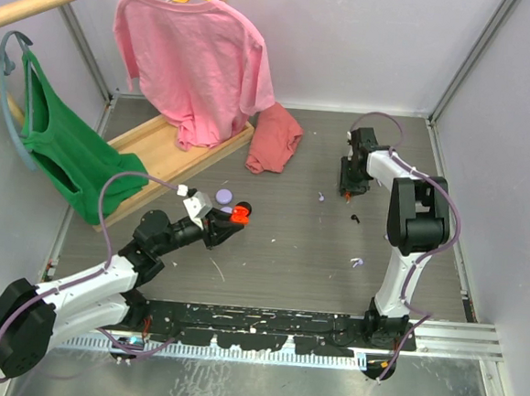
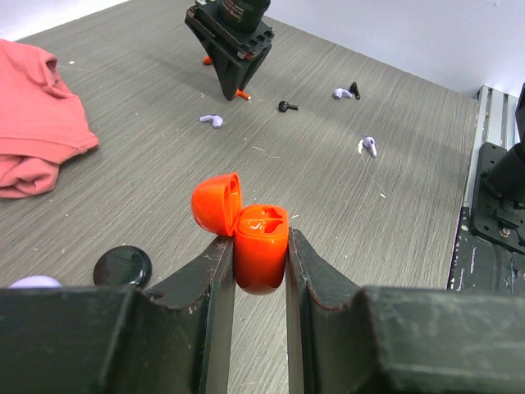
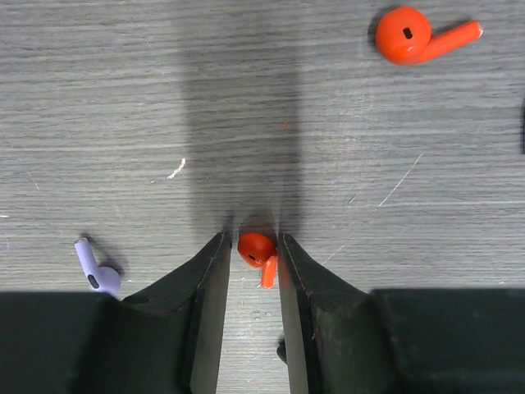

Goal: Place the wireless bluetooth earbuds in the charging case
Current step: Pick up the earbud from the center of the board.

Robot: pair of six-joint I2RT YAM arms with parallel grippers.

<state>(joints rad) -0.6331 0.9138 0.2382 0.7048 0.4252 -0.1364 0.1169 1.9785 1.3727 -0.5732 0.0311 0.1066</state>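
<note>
Right wrist: right gripper (image 3: 250, 244) straddled orange earbud (image 3: 256, 249), grip unclear. Left gripper (image 2: 261, 240) clamped the open charging case (image 2: 262, 261). Next: pinch, carry over.

The left arm (image 1: 83, 286) and right arm (image 1: 391, 279) have white shells and bulky black joint housings, each trailed by a looping mauve cable (image 1: 108, 206). The left gripper (image 2: 261, 242) and right gripper (image 3: 253, 240) have black, wedge-shaped fingers (image 2: 215, 304) with scuffed, dusty edges. A small white block (image 1: 194, 207) caps the left wrist.
</note>
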